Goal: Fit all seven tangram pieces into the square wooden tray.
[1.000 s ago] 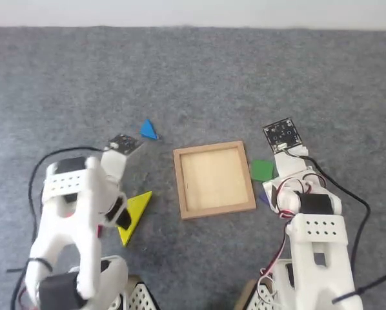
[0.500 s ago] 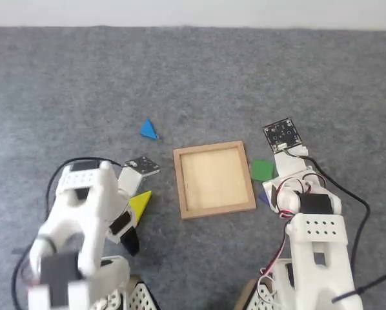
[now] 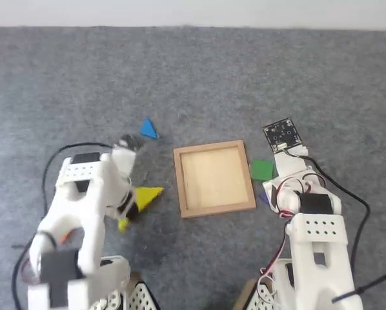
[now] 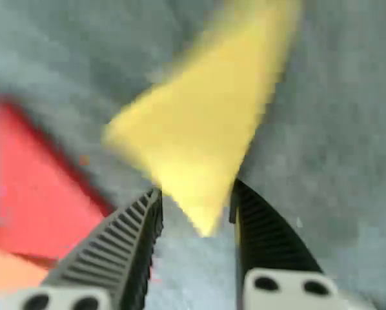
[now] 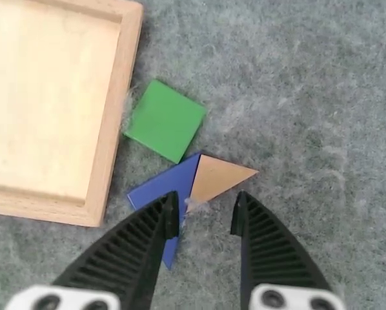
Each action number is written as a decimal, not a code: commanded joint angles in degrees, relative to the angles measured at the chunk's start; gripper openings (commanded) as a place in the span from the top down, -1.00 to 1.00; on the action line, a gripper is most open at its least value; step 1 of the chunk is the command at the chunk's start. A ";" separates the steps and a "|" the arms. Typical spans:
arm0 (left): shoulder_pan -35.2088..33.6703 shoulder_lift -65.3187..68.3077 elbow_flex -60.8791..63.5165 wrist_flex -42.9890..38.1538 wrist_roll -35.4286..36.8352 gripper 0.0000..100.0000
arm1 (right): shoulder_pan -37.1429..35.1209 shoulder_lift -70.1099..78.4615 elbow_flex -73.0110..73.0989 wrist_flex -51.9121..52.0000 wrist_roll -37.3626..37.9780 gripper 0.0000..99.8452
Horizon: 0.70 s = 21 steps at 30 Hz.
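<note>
**Desk:** What does the left side have?

**Me:** I see the left gripper (image 4: 196,203) pinching 1 corner of the yellow triangle (image 4: 206,129). The view is blurred, but both ribbed fingers touch the triangle's edges. A red piece (image 4: 31,174) lies on the grey carpet (image 4: 335,97) just beside it.

**Desk:** And from above?

**Me:** On my high view the yellow triangle (image 3: 146,195) is near the left wall of the wooden tray (image 3: 210,148) but apart from it. A small blue triangle (image 3: 148,129) lies farther back, apart from the tray.

**Desk:** The right side?

**Me:** My right gripper (image 5: 204,205) hangs with its jaws spread over 2 pieces. The first is a tan triangle (image 5: 215,175), with 1 corner lying between the fingertips. The second is a blue piece (image 5: 170,190) touching the tan one. A green square (image 5: 164,119) lies just beside the tray's right wall.

**Desk:** The tray itself?

**Me:** It sits flat on the grey carpet, between the yellow triangle and the green square. All 7 pieces I can see lie outside it.
</note>
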 commanded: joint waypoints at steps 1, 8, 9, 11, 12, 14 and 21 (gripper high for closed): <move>0.26 -10.29 -0.31 -6.86 6.77 0.66 | 0.75 -2.51 -0.97 0.57 -0.18 0.69; 0.88 -12.04 0.66 -10.02 7.82 0.66 | 0.75 -2.59 -0.97 0.57 -0.18 0.69; 1.32 -11.60 0.57 -9.67 7.56 0.66 | 0.75 -2.59 -0.97 0.57 -0.18 0.69; 1.49 -11.43 -0.48 -7.21 2.64 0.62 | 0.75 -2.59 -0.97 0.57 -0.18 0.69; 1.41 -11.43 -1.89 -5.01 -2.29 0.59 | 0.75 -2.59 -0.97 0.57 -0.18 0.69; 0.18 -11.08 -5.93 0.00 -13.01 0.54 | 0.75 -2.59 -0.97 0.57 -0.18 0.69; -4.75 -9.05 -14.73 0.88 -37.63 0.36 | 0.75 -2.59 -0.97 0.57 -0.18 0.69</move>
